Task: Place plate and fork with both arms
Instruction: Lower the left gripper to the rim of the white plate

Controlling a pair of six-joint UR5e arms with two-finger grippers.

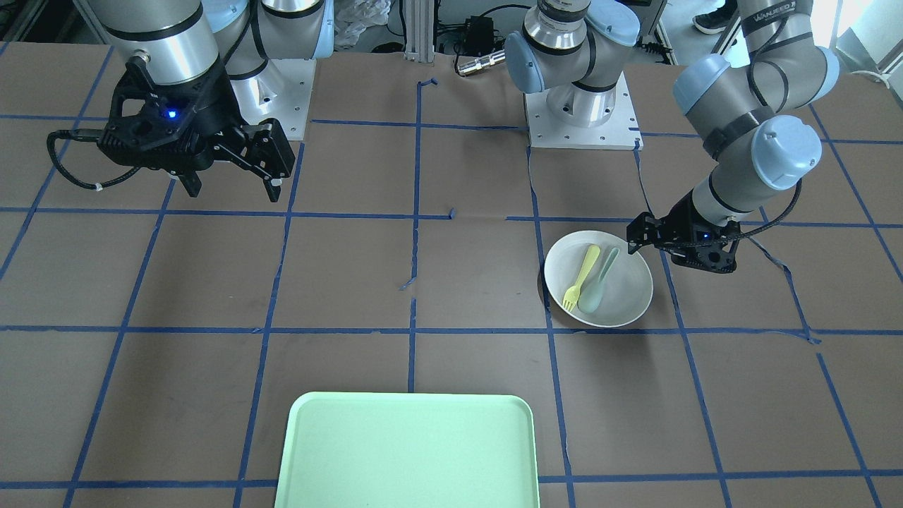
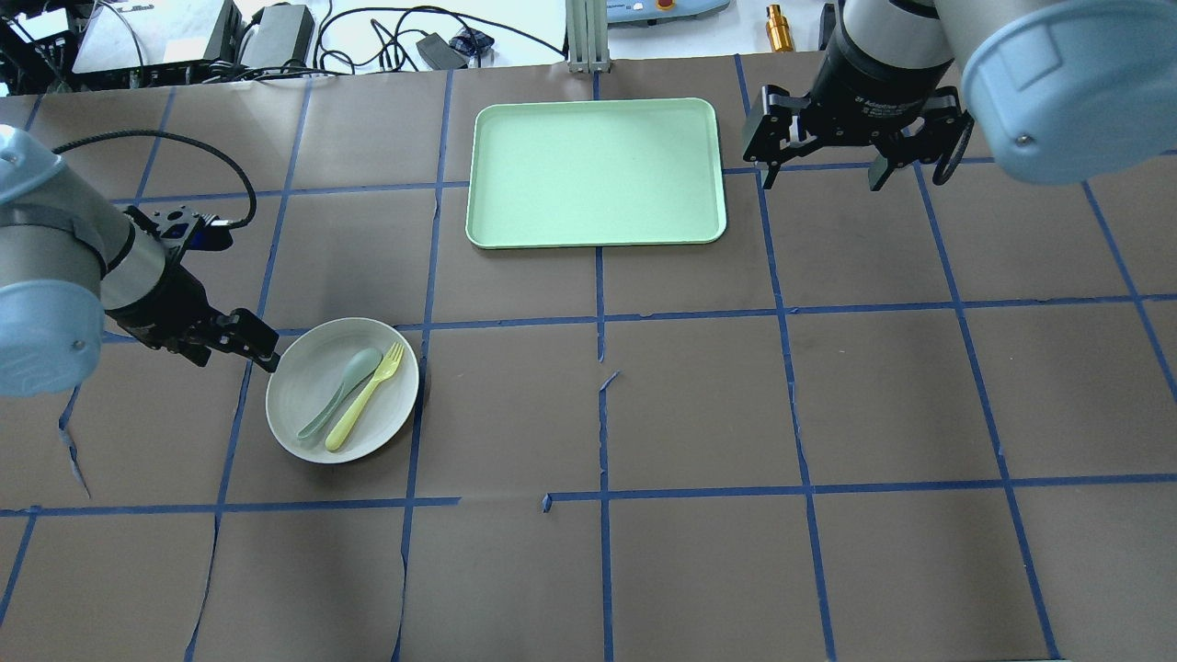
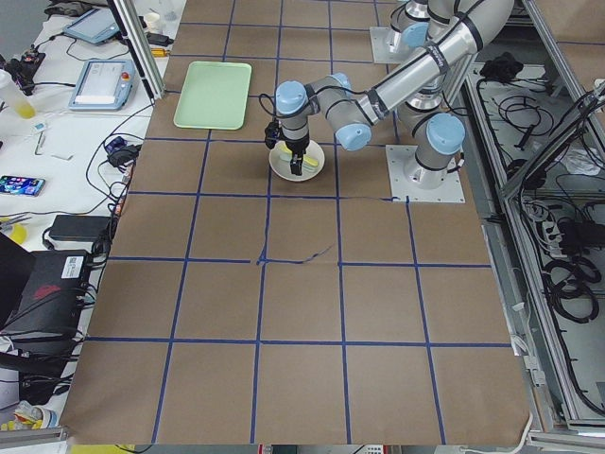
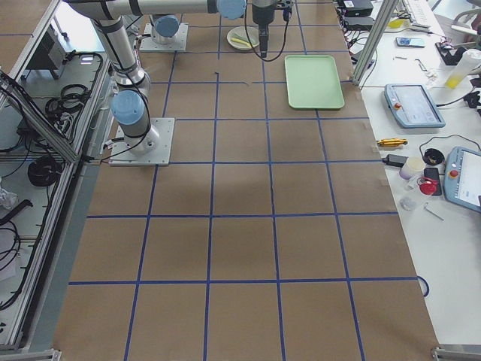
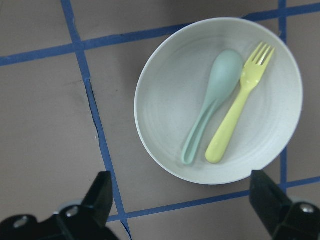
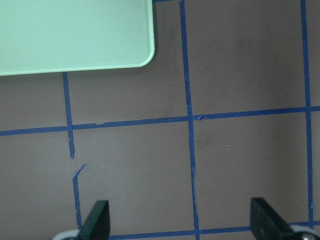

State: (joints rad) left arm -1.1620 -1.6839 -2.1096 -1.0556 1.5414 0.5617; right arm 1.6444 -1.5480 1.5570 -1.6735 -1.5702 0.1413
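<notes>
Start with the brown gridded table, and at its far edge the light-green tray, where I'd judge things are meant to go, and neither plate nor fork is on it yet. The right arm hangs high near the tray's corner, and the right gripper is spread wide with nothing between its fingers, only bare table under it in the wrist view. The left arm is low and reaching across to the plate, which sits on the table well apart from the tray. The left gripper is still some way above the plate's near rim, jaws wide apart and holding nothing; no finger touches the rim yet. In the plate, side by side, lie the grey-green spoon and the yellow fork, tines pointing toward the tray side. So by my reading this is the very opening: a grasp on the plate being lined up, nothing lifted, nothing placed. Both the plate's trip and the fork's are left to do, and the fork lies very close to that spoon.
</notes>
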